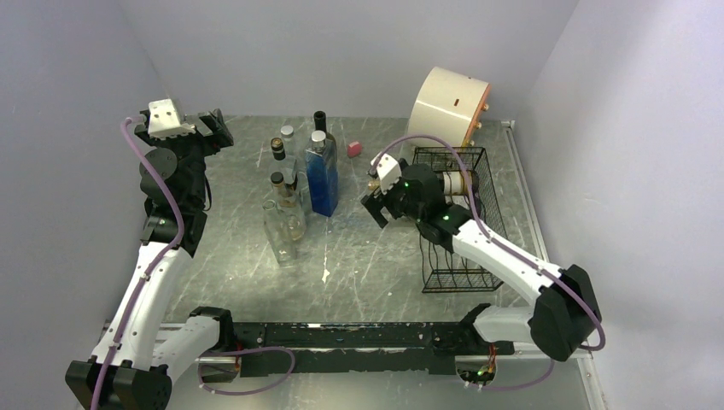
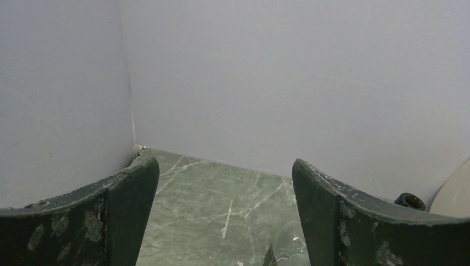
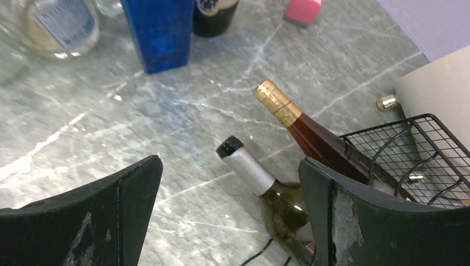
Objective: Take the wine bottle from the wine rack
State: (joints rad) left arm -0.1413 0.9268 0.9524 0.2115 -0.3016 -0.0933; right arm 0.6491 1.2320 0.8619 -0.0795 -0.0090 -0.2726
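Black wire wine rack (image 1: pixel 448 275) on the right half of the worktop (image 1: pixel 367 273), close in front of a cream drum (image 1: pixel 451 107). Two bottles lying in it on their sides, necks poking out of its left end over the marble: a gold-foiled wine bottle (image 3: pixel 302 127) of reddish-brown, and just beside it a silver-foiled bottle (image 3: pixel 258 174) of olive glass with a black cap. Both inside the rack from the shoulder down.

Right claw (image 3: pixel 228 165) just off the rack's left end, above those necks. Fingers wide apart, clamped on nothing. Silver-foiled neck visible between them in the wrist view, lower down and untouched.

Left claw (image 2: pixel 226 166) high up near the back left corner, well apart from the rack. Fingers apart here too, gripping nothing, facing the wall.

Mid-worktop, a cluster of standing bottles: a blue square bottle (image 1: pixel 323 175), a dark bottle (image 1: pixel 320 120) behind it, several clear bottles (image 1: pixel 282 231) to its left. Small pink block (image 1: pixel 353 149) near the back, between the cluster and the drum.
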